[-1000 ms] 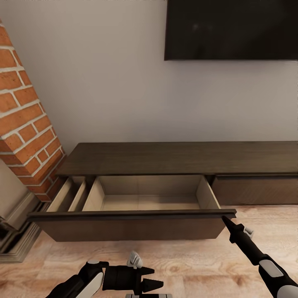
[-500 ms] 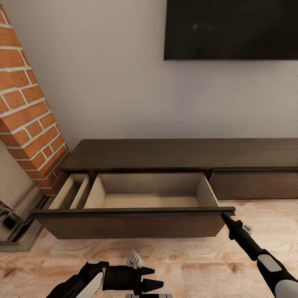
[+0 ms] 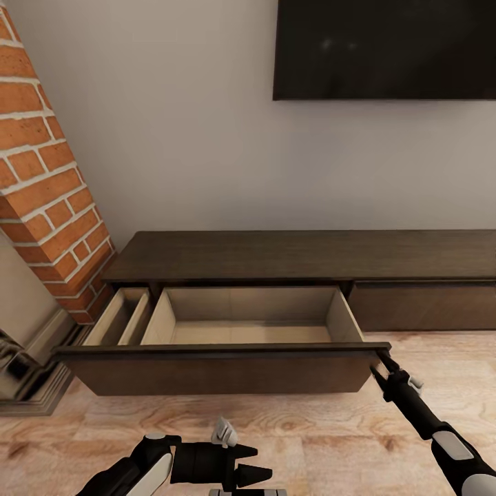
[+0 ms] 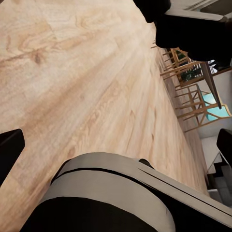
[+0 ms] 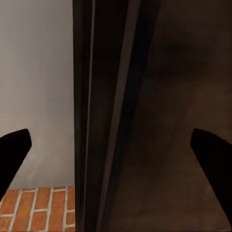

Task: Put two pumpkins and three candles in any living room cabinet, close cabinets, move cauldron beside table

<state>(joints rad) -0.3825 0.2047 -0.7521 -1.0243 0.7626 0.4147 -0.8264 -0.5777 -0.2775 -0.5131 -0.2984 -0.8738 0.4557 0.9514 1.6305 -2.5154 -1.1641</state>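
Cabinet (image 3: 303, 256) sits against the wall below the TV (image 3: 386, 49), brick column (image 3: 41, 165) at its left end. Its wide drawer (image 3: 227, 372) is pulled out, beige inside, nothing in it; narrow side compartment w/ a divider at the drawer's left end.

R tool (image 3: 381, 364) is at the drawer front's right corner, fingers spread wide: one tip over the top edge of the front, the other just below it, so the front edge sits betw. them. Not clamped. R wrist view agrees: dark drawer edge (image 5: 111, 116) runs down the middle, both fingertips (image 5: 212, 154) far out to the sides, brick and wall behind.

L tool (image 3: 244, 463) is low, well in front of the drawer over the wood floor (image 3: 310, 427), pointing toward the R arm; fingers spread wide open, nothing betw. them. L wrist view: floor planks (image 4: 87, 82), wooden chairs (image 4: 186, 82) further off.

Vs 0.5 s ago: R tool went from tips together just below the drawer corner to spread and straddling the front edge, slightly closer to it. Drawer front sits about the same, maybe a touch further out. Vs 1 s ago the whole view shifted (more brick column visible, cabinet higher in pic) – camera move. L arm unchanged.
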